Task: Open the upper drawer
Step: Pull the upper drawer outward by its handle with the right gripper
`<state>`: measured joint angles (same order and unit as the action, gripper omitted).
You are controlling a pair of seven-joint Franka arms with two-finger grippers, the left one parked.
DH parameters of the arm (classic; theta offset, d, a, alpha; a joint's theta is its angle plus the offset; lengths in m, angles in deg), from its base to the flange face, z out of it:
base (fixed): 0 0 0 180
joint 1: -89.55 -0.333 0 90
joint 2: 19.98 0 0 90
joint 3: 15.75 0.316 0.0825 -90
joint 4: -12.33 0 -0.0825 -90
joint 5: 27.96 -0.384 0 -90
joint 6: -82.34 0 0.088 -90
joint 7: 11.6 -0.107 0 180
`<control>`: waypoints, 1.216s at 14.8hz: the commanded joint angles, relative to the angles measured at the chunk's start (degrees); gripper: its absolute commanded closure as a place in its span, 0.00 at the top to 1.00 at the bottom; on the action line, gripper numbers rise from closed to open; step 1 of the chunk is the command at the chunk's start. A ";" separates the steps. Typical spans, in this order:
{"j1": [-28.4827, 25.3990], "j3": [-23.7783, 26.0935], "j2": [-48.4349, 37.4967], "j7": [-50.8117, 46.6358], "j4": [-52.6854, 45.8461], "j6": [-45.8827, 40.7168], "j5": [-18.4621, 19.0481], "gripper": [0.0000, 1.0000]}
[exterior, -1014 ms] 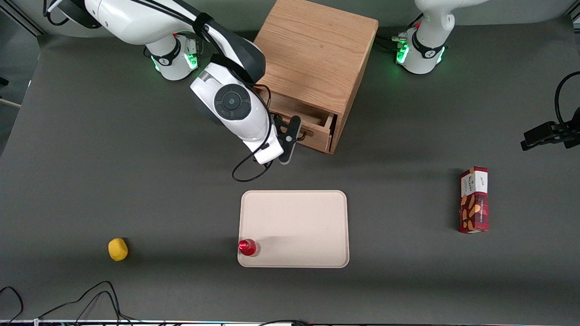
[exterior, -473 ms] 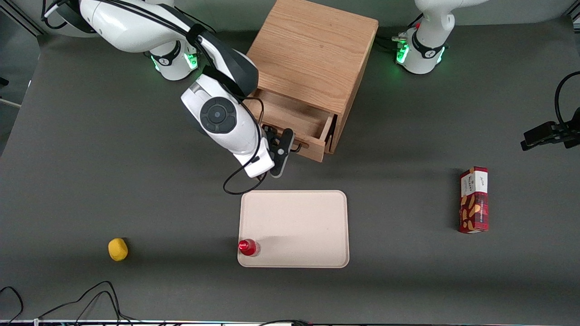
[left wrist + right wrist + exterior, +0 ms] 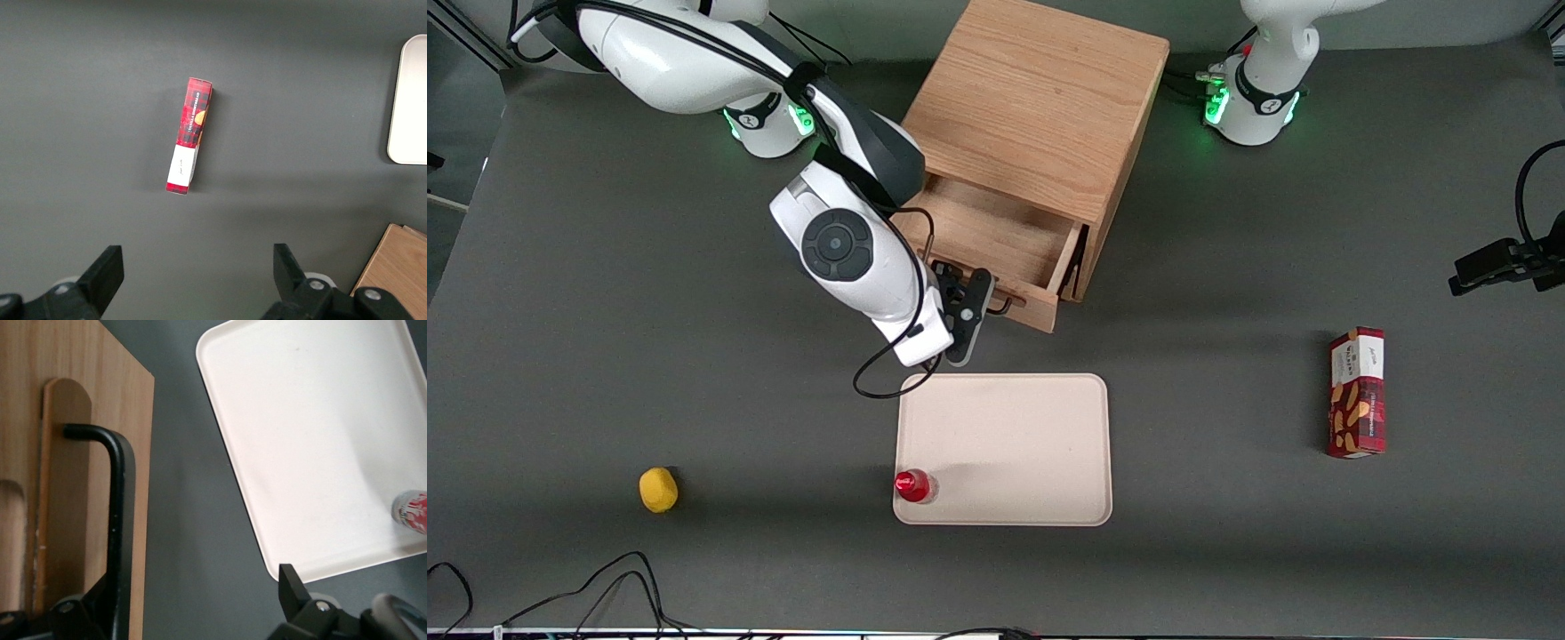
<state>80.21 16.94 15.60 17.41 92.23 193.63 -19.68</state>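
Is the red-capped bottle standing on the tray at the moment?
Yes, the red-capped bottle stands on a corner of the tray, while the gripper is at the upper drawer handle.

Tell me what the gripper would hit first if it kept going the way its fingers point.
The gripper sits at the upper drawer, fingers toward its front. Straight on, it would likely meet the handle and that front first; depth is uncertain.

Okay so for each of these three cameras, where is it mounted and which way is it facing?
Front: high over the table, looking down on the cabinet, open upper drawer, tray and both arms.
Right wrist: on the working arm, facing down at the drawer handle, where the gripper sits.
Left wrist: looking down at the red box, its own fingers showing.
All three show the tray.
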 commanded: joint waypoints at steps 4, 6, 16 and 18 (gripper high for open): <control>0.55 -0.62 2.73 2.98 -4.05 0.07 0.96 1.00; 0.55 -1.23 3.09 3.42 -4.93 0.07 0.96 1.00; 2.84 -2.11 4.32 5.97 -6.95 2.62 0.60 1.00; 2.93 -2.11 4.67 6.15 -7.13 2.80 0.60 1.00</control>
<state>83.18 14.66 18.68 21.97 87.20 196.11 -19.68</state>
